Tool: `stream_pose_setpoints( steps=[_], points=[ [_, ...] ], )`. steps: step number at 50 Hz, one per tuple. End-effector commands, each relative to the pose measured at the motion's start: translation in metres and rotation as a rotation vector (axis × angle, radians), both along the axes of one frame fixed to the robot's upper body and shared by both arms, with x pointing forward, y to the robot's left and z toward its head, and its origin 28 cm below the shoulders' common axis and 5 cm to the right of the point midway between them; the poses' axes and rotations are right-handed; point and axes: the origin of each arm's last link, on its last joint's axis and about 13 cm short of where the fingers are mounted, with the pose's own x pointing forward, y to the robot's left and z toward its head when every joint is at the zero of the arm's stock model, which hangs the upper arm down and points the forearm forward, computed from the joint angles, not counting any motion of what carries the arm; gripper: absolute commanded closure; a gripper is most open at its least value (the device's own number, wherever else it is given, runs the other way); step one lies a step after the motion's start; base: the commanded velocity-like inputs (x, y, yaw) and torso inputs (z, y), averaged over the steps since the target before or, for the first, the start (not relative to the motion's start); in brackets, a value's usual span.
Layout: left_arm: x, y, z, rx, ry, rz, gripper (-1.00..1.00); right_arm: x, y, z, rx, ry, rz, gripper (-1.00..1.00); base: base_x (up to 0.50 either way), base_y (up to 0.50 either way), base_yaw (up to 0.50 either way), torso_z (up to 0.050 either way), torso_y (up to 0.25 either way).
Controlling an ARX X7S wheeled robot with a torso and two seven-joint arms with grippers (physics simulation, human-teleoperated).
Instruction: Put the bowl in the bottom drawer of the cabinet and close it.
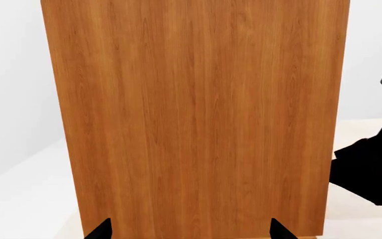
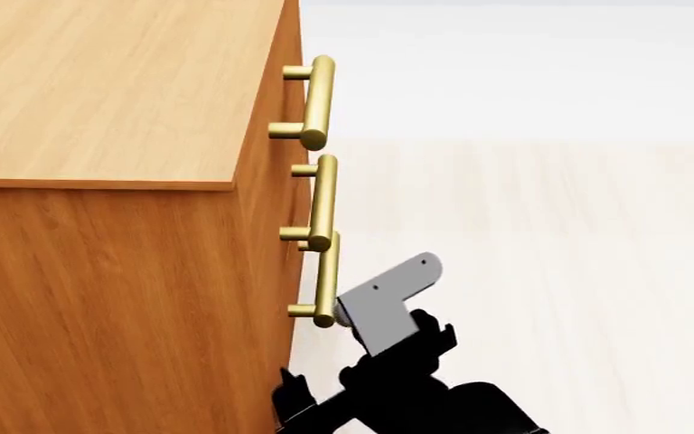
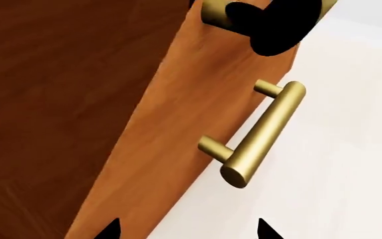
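Note:
The orange-brown cabinet (image 2: 106,90) fills the left of the head view, with three brass bar handles down its front edge. All three drawers look shut; the bottom drawer shows only by its handle (image 2: 324,280), the lowest one. My right arm (image 2: 396,380) reaches in just beside that handle. My right gripper (image 3: 187,231) is open, with nothing between its tips, and faces the cabinet front (image 3: 177,124) below a brass handle (image 3: 257,134); which drawer's handle it is I cannot tell. My left gripper (image 1: 191,231) is open, close to the cabinet's plain side panel (image 1: 198,119). The bowl is out of view.
Pale floor (image 2: 564,271) stretches out in front of the cabinet, with white wall behind. In the left wrist view the right arm (image 1: 370,169) shows as a black mass past the panel's edge. A black shape (image 3: 277,25) overlaps a second handle in the right wrist view.

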Motion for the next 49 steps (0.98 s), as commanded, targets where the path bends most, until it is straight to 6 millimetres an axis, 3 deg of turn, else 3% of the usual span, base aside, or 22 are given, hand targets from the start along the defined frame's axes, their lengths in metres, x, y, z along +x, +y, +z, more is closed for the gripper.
stream_pose_setpoints(
  steps=[1, 6, 17, 32, 42, 49],
  points=[
    [0.000, 0.000, 0.000, 0.002, 0.000, 0.001, -1.00, -0.005, -0.008, 0.009, 0.067, 0.018, 0.112, -1.00, 0.00, 0.00, 0.00, 0.000, 0.000],
    [0.000, 0.000, 0.000, 0.001, 0.000, 0.003, -1.00, -0.005, -0.009, 0.009, 0.059, 0.007, 0.091, -1.00, 0.00, 0.00, 0.00, 0.000, 0.000],
    [-0.001, 0.000, 0.000, -0.006, -0.009, 0.008, -1.00, -0.008, -0.025, 0.007, -0.007, -0.029, -0.264, -1.00, 0.00, 0.00, 0.00, 0.000, 0.000],
    [-0.003, 0.001, 0.010, -0.021, -0.028, -0.013, -1.00, -0.026, -0.052, 0.007, -0.065, -0.065, -0.441, -1.00, 0.00, 0.00, 0.00, 0.000, 0.000],
    [-0.007, 0.000, 0.029, -0.024, -0.055, -0.044, -1.00, -0.044, -0.063, 0.032, -0.056, -0.155, -0.526, -1.00, 0.00, 0.00, 0.00, 0.000, 0.000],
    [-0.011, 0.000, 0.046, -0.032, -0.087, -0.058, -1.00, -0.057, -0.067, 0.061, -0.044, -0.222, -0.565, -1.00, 0.00, 0.00, 0.00, 0.000, 0.000]
  ],
)
